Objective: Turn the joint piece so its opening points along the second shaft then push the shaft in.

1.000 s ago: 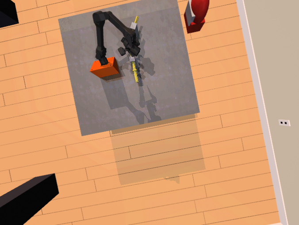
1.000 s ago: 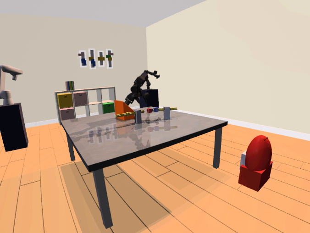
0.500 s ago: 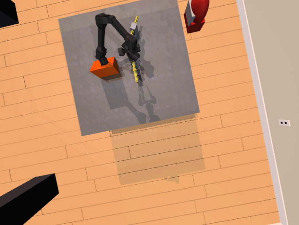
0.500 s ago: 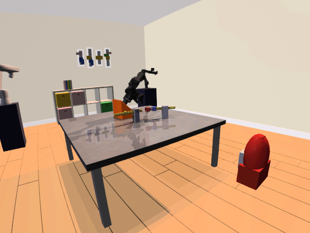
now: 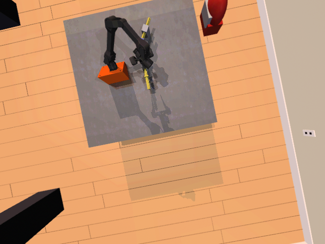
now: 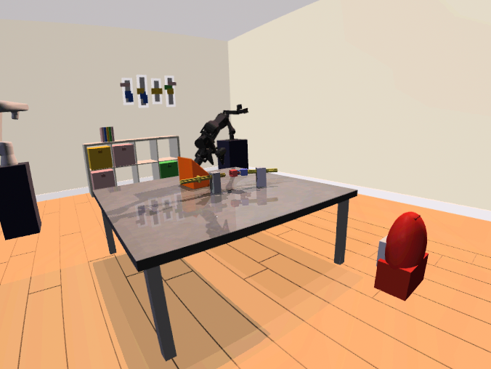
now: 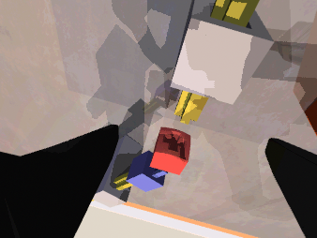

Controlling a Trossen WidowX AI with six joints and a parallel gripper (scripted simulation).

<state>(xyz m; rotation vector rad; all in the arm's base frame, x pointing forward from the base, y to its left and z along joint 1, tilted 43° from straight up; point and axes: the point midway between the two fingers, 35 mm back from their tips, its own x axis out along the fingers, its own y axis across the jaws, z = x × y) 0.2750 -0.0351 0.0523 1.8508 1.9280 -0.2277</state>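
Note:
The red joint piece (image 6: 233,173) (image 7: 171,161) hangs on the blue hinge part (image 6: 243,171) (image 7: 146,182) at the end of the first yellow shaft (image 5: 148,20) (image 6: 272,170). That shaft is held by a grey block (image 5: 145,28) (image 6: 261,177). The red opening faces roughly toward the near end of the second yellow shaft (image 5: 147,82) (image 6: 190,181) (image 7: 197,109), with a gap between them. The second shaft runs through its own block (image 6: 215,183) (image 7: 213,58). My gripper (image 7: 190,138) is open and empty above the joint. In the top view the arm hides the red piece.
The orange arm base (image 5: 113,77) (image 6: 188,170) stands beside the second shaft on the grey table (image 5: 183,65) (image 6: 277,202). A raised collar (image 5: 146,75) (image 6: 199,179) sits on the second shaft. A red rounded object (image 5: 217,9) (image 6: 407,242) stands off the table.

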